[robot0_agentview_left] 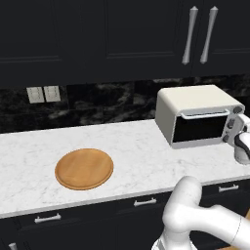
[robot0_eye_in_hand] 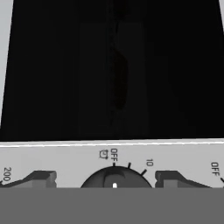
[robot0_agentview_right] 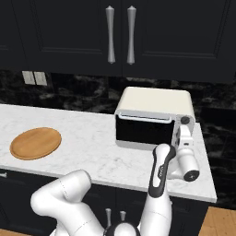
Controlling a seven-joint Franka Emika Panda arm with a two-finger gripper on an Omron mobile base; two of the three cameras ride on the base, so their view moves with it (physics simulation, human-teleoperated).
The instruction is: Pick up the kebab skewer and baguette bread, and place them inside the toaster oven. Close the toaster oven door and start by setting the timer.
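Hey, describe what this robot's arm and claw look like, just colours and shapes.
Glossy white, rounded tubular arm with bulbous elbows and a dark stripe along one link. The white wrist ends in a dark-faced cap. The claw has two small dark grey, blocky fingertips. No cables visible.

Dark cabinets (robot0_agentview_left: 122,34) with silver handles (robot0_agentview_right: 120,34) are hanging over a white marble counter (robot0_agentview_left: 141,156), black marble backsplash (robot0_agentview_left: 107,105) behind, outlets (robot0_agentview_left: 44,93) sitting on it.

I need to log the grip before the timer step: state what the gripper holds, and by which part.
Nothing is held yet. The gripper sits at the toaster oven control panel, its fingers standing apart on either side of the timer knob, not touching it.
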